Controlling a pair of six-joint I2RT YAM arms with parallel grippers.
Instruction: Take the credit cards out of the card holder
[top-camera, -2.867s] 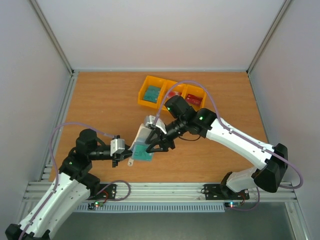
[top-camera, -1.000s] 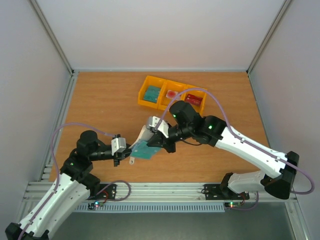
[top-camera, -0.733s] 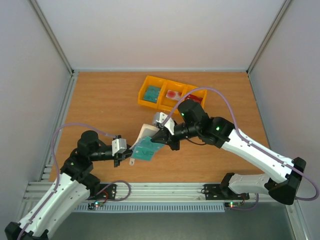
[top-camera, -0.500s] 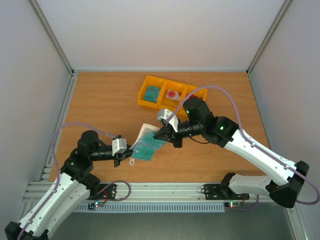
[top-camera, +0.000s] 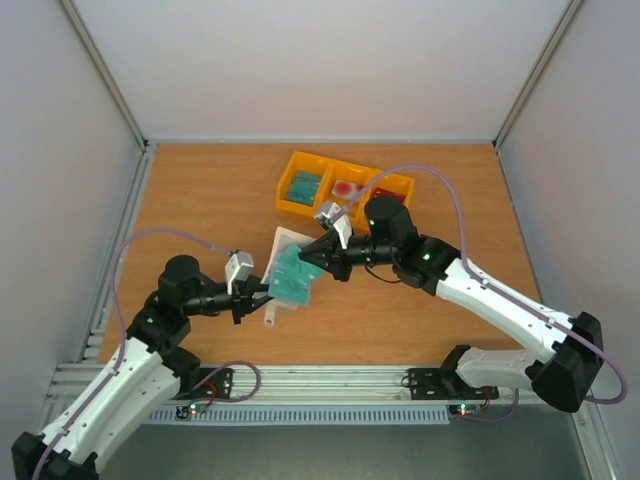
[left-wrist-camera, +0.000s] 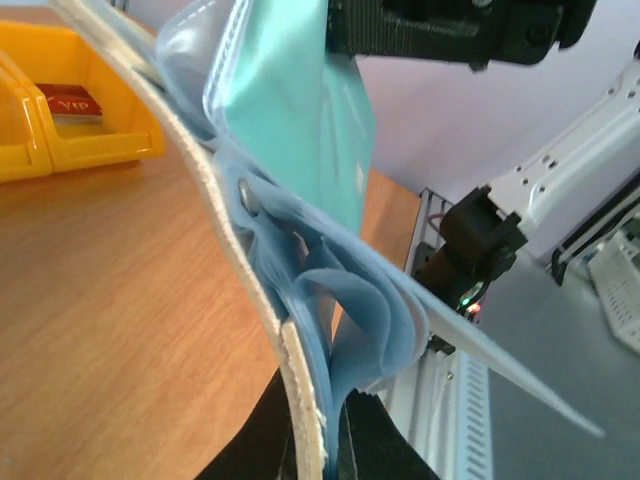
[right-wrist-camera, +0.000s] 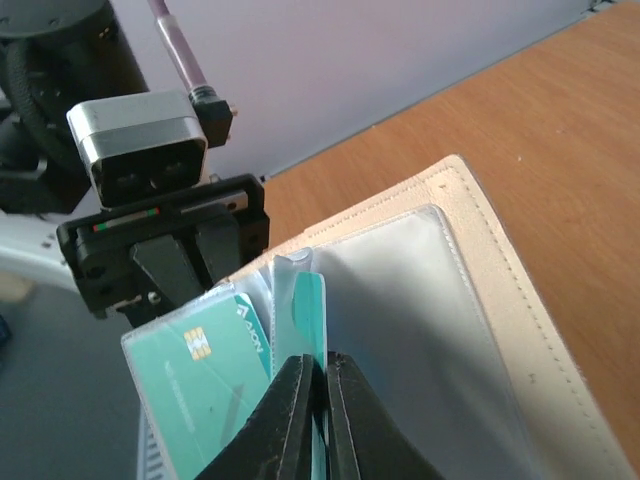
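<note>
The card holder (top-camera: 284, 262), cream-beige outside with grey-blue sleeves, hangs open above the table. My left gripper (top-camera: 250, 291) is shut on its lower edge; in the left wrist view the fingers (left-wrist-camera: 318, 440) clamp the cream cover (left-wrist-camera: 255, 275). My right gripper (top-camera: 309, 254) is shut on the edge of a teal credit card (right-wrist-camera: 322, 305) that stands in a sleeve, jaws closed on it (right-wrist-camera: 323, 390). A second teal card (right-wrist-camera: 195, 385) with a chip sits in the sleeve beside it. The beige cover (right-wrist-camera: 500, 290) spreads to the right.
A yellow three-compartment tray (top-camera: 297, 207) stands at the back middle, with a teal card (top-camera: 305, 184), a pinkish card (top-camera: 347, 187) and, in the left wrist view, a dark red card (left-wrist-camera: 75, 102). Grey walls enclose the table on three sides.
The holder has been turned more upright, towards the tray. My right gripper drew back, then came onto the teal card's edge. My left gripper moved a little forward with the holder.
</note>
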